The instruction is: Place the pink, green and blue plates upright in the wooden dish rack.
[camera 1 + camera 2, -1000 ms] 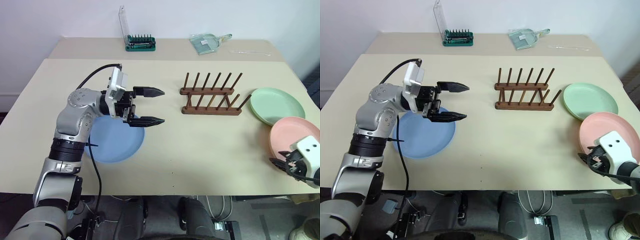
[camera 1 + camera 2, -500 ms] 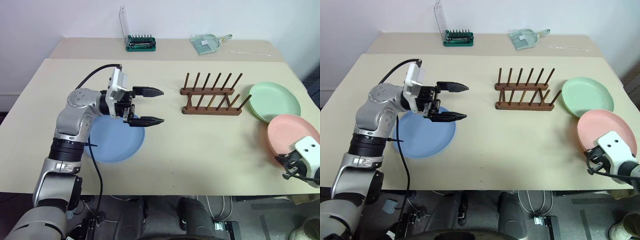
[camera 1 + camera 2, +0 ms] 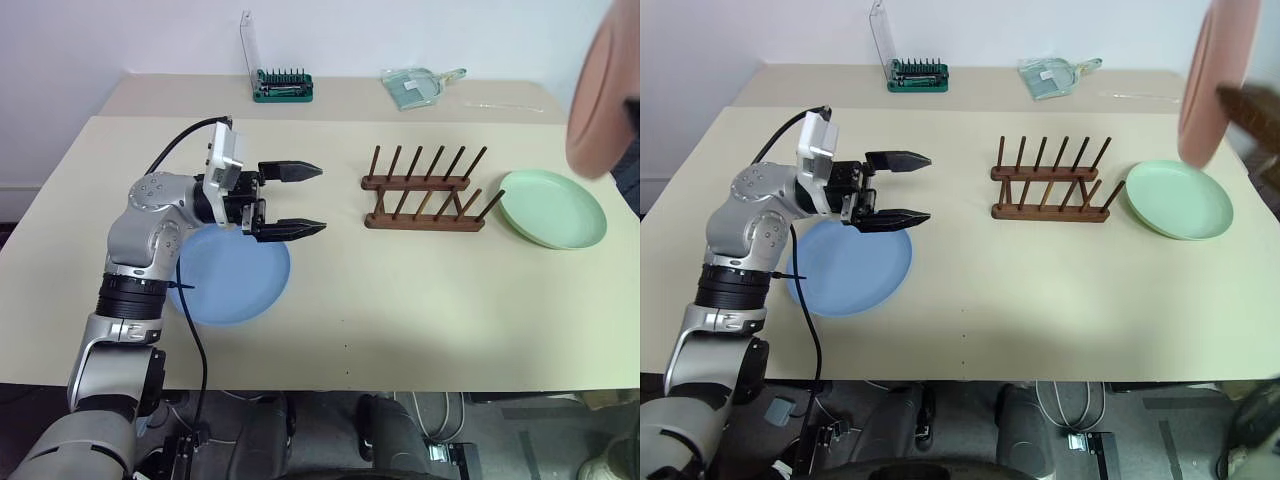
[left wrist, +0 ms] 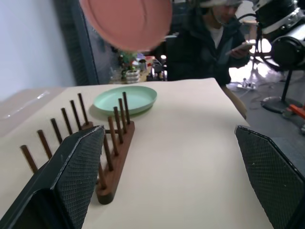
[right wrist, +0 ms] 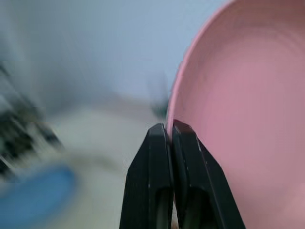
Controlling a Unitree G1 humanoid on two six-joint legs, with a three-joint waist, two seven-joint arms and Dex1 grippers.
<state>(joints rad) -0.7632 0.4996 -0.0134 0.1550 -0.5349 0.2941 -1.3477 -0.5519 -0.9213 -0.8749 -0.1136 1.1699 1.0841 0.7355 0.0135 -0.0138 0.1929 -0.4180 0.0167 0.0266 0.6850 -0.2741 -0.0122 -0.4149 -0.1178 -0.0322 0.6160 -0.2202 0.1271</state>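
Observation:
The pink plate (image 3: 603, 95) hangs high in the air at the far right, tilted nearly on edge, above the green plate (image 3: 553, 208). My right gripper (image 5: 170, 133) is shut on the pink plate's rim. The green plate lies flat on the table just right of the wooden dish rack (image 3: 425, 195), which holds no plates. At the left, the blue plate (image 3: 230, 280) lies flat. My left gripper (image 3: 322, 199) hovers over its far edge, open and holding nothing, pointing toward the rack.
A green screwdriver-bit case (image 3: 281, 88) with a raised clear lid and a small teal dustpan (image 3: 412, 85) sit on the far table strip. A person (image 4: 209, 43) sits beyond the table's right end. The beige table (image 3: 430, 310) is bare between the blue plate and the rack.
My right gripper closed on the pink plate's rim and lifted it off the table, high up at the right, turning it toward upright. The left arm stayed put.

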